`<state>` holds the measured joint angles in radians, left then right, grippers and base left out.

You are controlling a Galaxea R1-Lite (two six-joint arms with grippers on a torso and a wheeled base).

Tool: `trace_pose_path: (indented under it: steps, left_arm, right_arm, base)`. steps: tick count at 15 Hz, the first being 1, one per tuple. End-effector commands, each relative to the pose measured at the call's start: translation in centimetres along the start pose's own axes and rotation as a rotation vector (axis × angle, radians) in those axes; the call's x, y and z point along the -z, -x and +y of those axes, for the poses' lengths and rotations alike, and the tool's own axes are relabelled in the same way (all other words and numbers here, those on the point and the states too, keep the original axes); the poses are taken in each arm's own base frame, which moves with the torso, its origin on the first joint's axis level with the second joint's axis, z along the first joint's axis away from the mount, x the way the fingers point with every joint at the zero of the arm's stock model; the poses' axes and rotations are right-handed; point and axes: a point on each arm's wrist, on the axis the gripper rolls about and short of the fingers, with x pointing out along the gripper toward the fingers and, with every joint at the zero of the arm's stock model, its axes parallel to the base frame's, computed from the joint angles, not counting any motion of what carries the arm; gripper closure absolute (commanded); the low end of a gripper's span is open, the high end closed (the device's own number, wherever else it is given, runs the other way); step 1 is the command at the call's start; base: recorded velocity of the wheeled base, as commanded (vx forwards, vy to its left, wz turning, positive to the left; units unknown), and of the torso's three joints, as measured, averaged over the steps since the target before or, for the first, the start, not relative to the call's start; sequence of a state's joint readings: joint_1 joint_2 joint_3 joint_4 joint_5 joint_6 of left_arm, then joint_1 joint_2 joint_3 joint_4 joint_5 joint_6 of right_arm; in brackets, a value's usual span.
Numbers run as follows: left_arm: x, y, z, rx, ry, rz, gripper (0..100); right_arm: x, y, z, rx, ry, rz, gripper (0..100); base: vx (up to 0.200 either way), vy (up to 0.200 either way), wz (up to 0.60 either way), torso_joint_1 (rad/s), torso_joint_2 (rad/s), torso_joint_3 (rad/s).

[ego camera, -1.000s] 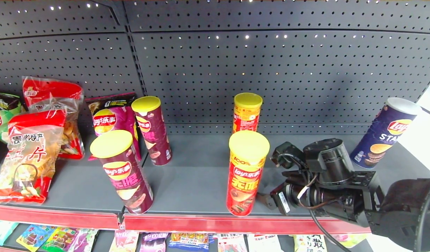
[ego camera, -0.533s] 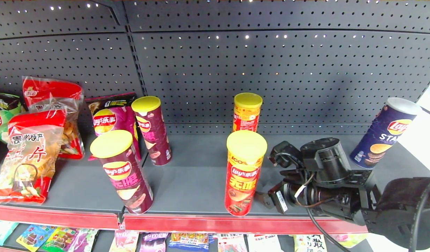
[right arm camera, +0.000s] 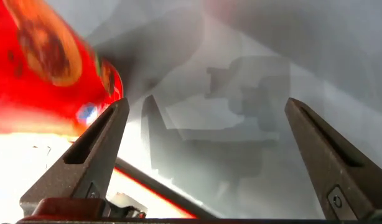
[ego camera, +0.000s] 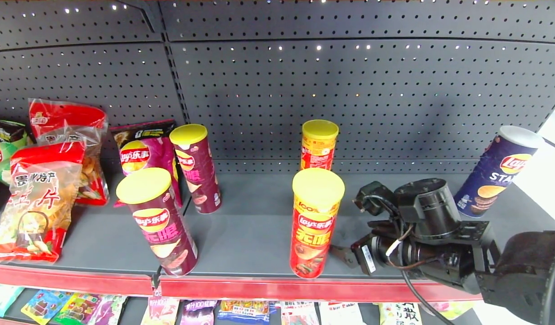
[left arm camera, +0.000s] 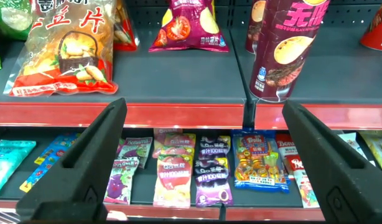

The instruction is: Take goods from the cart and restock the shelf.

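The red can (ego camera: 317, 223) stands upright at the front edge of the shelf (ego camera: 254, 234). Just beside it, at its 3 o'clock, the right gripper (right arm camera: 206, 102) holds its jaws spread and empty. The left gripper (left arm camera: 203, 106), jaws also spread, faces the shelf's red lip below the purple can (left arm camera: 289, 43).

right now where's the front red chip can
In the head view the front red chip can stands upright at the front edge of the shelf, right of centre, directly before the rear red can and just left of the right gripper.
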<state>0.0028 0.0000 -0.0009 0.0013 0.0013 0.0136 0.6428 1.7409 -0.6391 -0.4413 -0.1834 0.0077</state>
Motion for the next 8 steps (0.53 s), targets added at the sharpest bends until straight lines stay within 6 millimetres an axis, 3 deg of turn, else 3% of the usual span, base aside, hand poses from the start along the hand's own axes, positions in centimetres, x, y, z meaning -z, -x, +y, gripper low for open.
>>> trace_pose_path:
  steps: [1, 3, 8]
  left_arm:
    - [0.0, 0.0, 0.0, -0.001, 0.000, 0.000, 0]
    - [0.0, 0.0, 0.0, 0.001, 0.001, 0.001, 0]
    - [0.0, 0.0, 0.0, 0.001, -0.003, 0.000, 0]
  right_arm:
    - [0.2, 2.0, -0.5, 0.004, -0.011, -0.033, 0]
    - [0.6, 3.2, -0.7, 0.005, -0.012, -0.045, 0]
    - [2.5, 9.2, -2.6, 0.042, -0.045, -0.165, 0]
  base:
    - [0.000, 0.000, 0.00, 0.000, 0.00, 0.000]
    - [0.000, 0.000, 0.00, 0.000, 0.00, 0.000]
    - [0.000, 0.000, 0.00, 0.000, 0.00, 0.000]
